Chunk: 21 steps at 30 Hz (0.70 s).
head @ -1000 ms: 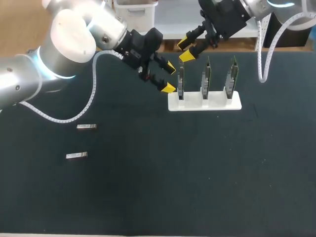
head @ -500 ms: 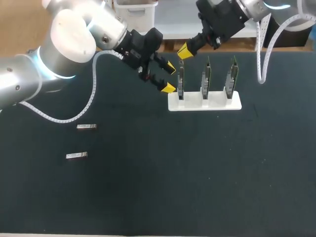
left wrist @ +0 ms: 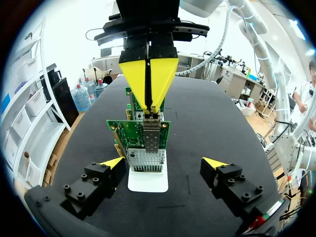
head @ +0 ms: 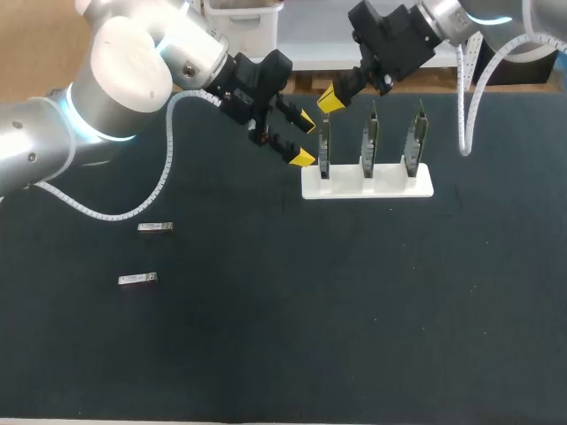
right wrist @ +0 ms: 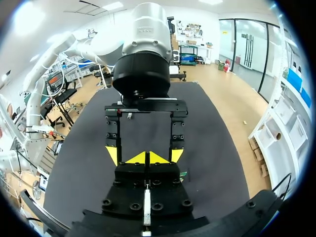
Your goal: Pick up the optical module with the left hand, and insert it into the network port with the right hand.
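An optical module (left wrist: pixel 148 117) appears seated in the port of the first network card (left wrist: pixel 129 132). My right tool (head: pixel 330 99), tips pressed together, is just above it. My left tool (head: pixel 304 140) is spread apart and empty beside the card. Probably only retreat remains.

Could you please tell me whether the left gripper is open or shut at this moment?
Open. The left gripper has its two yellow tips wide apart, flanking the nearest green card without clamping it.
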{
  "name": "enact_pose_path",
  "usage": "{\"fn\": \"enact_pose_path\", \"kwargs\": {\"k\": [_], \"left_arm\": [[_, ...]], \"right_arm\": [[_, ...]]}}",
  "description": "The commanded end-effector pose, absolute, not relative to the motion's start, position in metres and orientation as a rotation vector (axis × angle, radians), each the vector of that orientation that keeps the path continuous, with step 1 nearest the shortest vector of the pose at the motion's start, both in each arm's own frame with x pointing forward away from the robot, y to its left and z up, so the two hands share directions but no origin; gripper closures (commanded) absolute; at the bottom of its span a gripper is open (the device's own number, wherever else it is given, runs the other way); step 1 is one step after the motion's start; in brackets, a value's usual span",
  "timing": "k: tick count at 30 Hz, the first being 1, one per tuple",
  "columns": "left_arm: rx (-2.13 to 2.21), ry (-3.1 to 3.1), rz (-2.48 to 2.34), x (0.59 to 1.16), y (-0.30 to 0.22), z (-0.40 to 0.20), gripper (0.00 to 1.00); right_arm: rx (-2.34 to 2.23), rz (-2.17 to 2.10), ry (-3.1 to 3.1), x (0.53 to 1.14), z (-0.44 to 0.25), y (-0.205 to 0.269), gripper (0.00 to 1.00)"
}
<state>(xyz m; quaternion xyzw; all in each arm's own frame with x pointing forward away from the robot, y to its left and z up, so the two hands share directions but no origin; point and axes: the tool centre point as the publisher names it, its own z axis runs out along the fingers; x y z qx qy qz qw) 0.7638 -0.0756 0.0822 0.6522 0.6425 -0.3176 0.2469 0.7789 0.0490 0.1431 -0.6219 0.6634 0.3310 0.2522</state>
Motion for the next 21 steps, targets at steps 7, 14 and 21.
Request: {"fn": "enact_pose_path", "kwargs": {"k": [7, 14, 21], "left_arm": [[1.783, 1.753, -0.867, 0.765, -0.076, 0.082, 0.00], [1.783, 1.753, -0.867, 0.765, -0.076, 0.082, 0.00], [1.783, 1.753, -0.867, 0.765, -0.076, 0.082, 0.00]], "right_arm": [[-1.692, 0.910, 1.821, 0.782, 0.137, 0.049, 1.00], [-1.692, 0.917, 1.838, 0.782, 0.132, 0.048, 1.00], [-1.698, 0.920, 1.854, 0.782, 0.127, 0.047, 1.00]]}}
